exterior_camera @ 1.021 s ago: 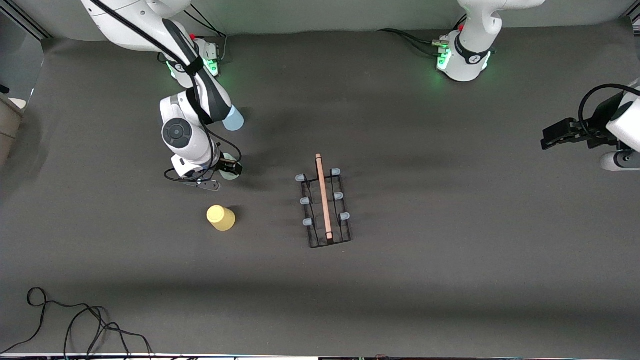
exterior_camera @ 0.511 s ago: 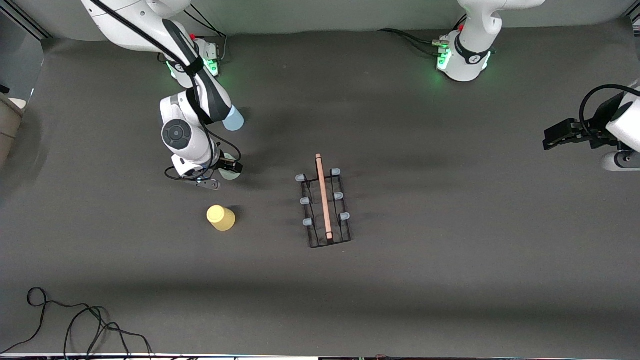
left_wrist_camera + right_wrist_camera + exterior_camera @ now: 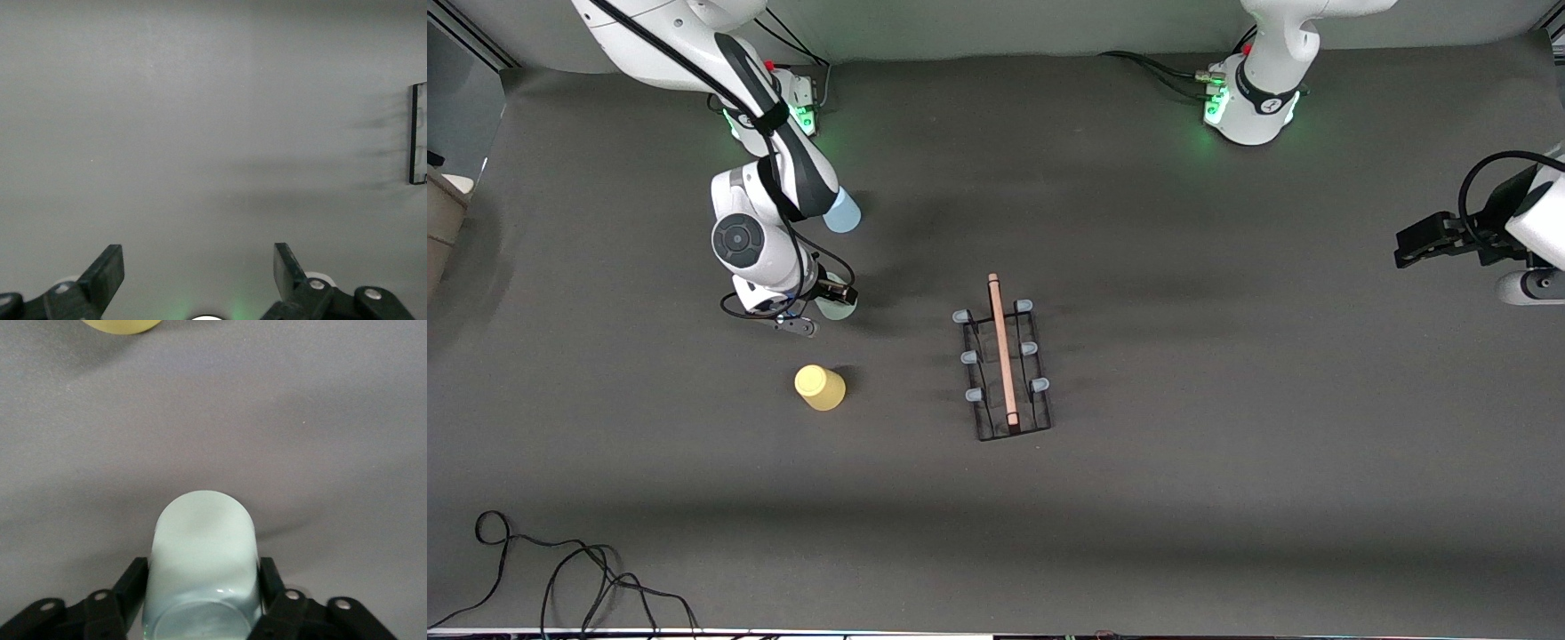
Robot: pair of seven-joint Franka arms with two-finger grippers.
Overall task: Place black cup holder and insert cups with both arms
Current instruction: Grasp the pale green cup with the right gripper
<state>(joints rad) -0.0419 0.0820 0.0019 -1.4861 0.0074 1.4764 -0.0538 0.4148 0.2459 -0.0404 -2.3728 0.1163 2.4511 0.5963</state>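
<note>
- You are looking at a dark grey table with a loose black cable lying at the edge nearest the front camera, toward the right arm's end, well apart from both pincers.
- The rack is standing upright mid-table between the two arms, its wooden handle running along the top and its blue-capped prongs all bare.
- The right gripper is sitting low at the table, and its fingers are closing from both sides of the grey-green cup, so you are seeing it not yet clenched on that cup.
- The yellow cup is standing just beside that pincer, nearer the front camera, with nothing between them.
- The blue cup is standing farther from the front camera than the right gripper, half covered by the right arm's forearm.
- The rack is lying well apart from the right gripper, toward the left arm's end, with bare table between.
- The left gripper is hanging over the table's edge at its own end, waiting, with its fingers spread wide and nothing between them.
- The right wrist view is giving you the closing grip on the grey-green cup, which the front view is mostly hiding under the wrist; it is showing only a sliver of the yellow cup.
- The left wrist view is showing you just one corner of the rack, well away from that released pincer.
</note>
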